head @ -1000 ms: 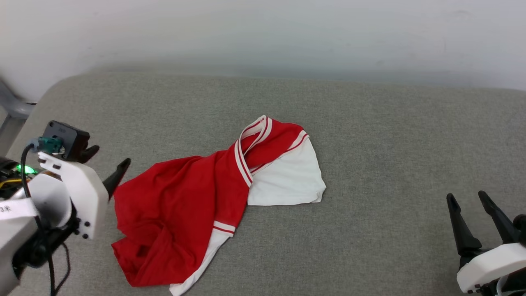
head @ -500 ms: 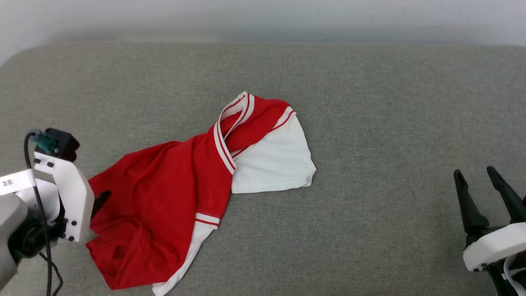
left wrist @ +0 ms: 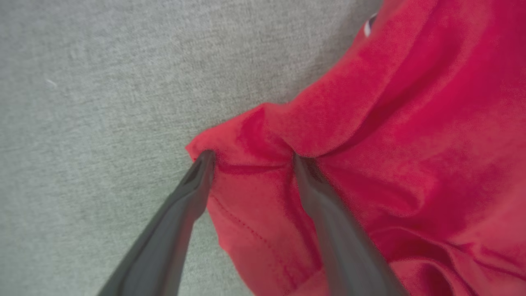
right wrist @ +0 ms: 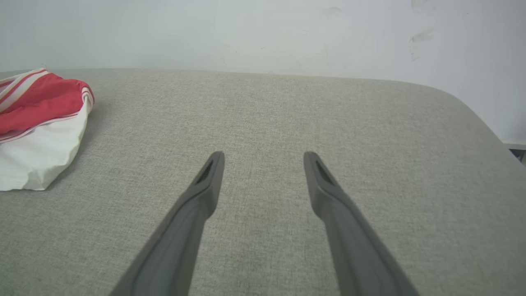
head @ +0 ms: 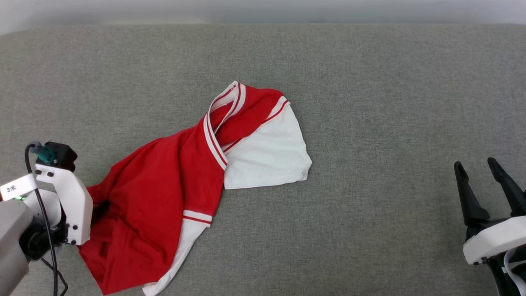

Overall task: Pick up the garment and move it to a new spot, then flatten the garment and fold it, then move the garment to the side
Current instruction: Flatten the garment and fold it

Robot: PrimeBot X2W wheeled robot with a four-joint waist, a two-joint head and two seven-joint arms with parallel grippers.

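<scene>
Garment (head: 164, 193): red jersey T-shirt with white sleeves, lying crumpled and twisted on the grey surface (head: 370, 123). The body runs diagonally from a rumpled red mass at the robot's near left up to the red-and-white striped collar (head: 213, 139) near the middle. One white sleeve (head: 267, 160) spreads almost flat just right of the collar. A second white strip (head: 185, 242), banded with red stripes, trails along the near edge. A bunched red hem corner (left wrist: 246, 139) sits between the parted jaws of the left gripper (left wrist: 251, 156).
</scene>
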